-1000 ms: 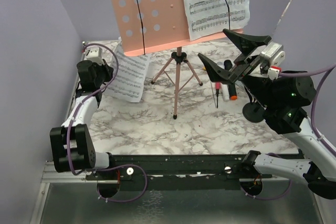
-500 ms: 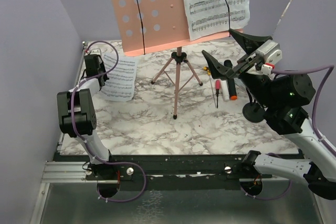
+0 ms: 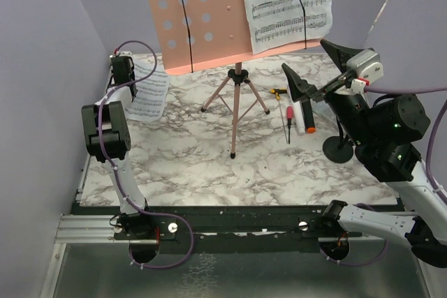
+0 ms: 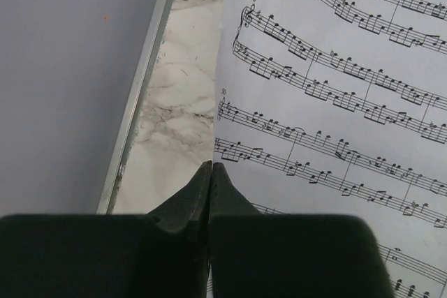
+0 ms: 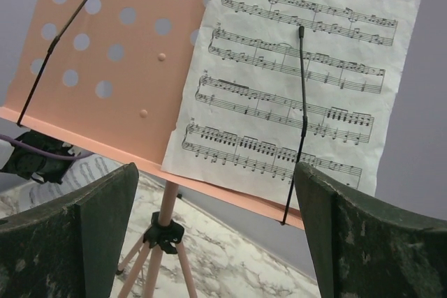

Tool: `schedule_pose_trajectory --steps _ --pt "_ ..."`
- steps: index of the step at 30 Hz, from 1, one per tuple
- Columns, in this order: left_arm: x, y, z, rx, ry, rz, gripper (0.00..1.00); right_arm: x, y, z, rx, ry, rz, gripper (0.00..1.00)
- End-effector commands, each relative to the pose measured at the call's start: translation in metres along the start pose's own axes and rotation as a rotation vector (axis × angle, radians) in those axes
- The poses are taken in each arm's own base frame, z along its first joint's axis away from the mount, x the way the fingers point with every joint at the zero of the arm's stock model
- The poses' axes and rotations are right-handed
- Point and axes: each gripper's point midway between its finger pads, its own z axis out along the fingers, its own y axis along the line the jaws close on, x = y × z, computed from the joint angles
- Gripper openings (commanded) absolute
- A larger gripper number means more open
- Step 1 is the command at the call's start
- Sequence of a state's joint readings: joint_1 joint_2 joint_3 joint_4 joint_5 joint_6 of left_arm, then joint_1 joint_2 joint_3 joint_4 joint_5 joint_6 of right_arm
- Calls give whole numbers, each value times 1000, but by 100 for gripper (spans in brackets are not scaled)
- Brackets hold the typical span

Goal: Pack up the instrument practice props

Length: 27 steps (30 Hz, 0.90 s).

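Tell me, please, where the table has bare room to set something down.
The widest bare table lies between the tripod and its front foot and the near rail. The right back is crowded: screwdriver, microphone, round stand base. A loose sheet covers the left back corner.

Matt paper page (image 4: 335, 102); smooth marble-look table (image 3: 265, 165); matt pink board (image 5: 136, 68).
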<state>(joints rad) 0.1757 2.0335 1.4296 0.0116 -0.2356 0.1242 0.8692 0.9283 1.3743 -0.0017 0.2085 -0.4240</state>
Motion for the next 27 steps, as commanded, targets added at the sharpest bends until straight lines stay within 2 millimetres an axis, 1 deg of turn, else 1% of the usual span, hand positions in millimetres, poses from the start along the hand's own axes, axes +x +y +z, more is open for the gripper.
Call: schedule_pose_trajectory --steps 1,4,7,10,12,15,19,22,24,27 --pt "21 12 18 -65 87 65 0 -7 -22 -9 73 39 -28 96" --pt "26 17 21 -96 103 78 0 -7 -27 -10 91 58 -36 96" --pt "26 25 23 -115 107 87 0 -6 -29 -12 98 75 -37 96" --pt "20 31 24 -110 94 83 1 -6 -30 -14 99 84 -33 96" --pt "11 34 22 -106 76 80 3 -7 -31 -14 100 84 -32 96" --pt "0 32 21 -86 50 80 6 -8 -31 -14 99 85 -41 96" --pt "-11 28 20 -57 25 63 14 -9 -30 -12 89 84 -47 96" --pt "-26 31 11 -58 -7 37 20 -8 -29 -11 84 89 -47 96" --pt "-41 35 1 -63 -39 21 33 -8 -31 -12 95 96 -35 96" --pt "-73 43 -22 -70 -109 -13 47 -7 -33 -13 111 117 -16 96"
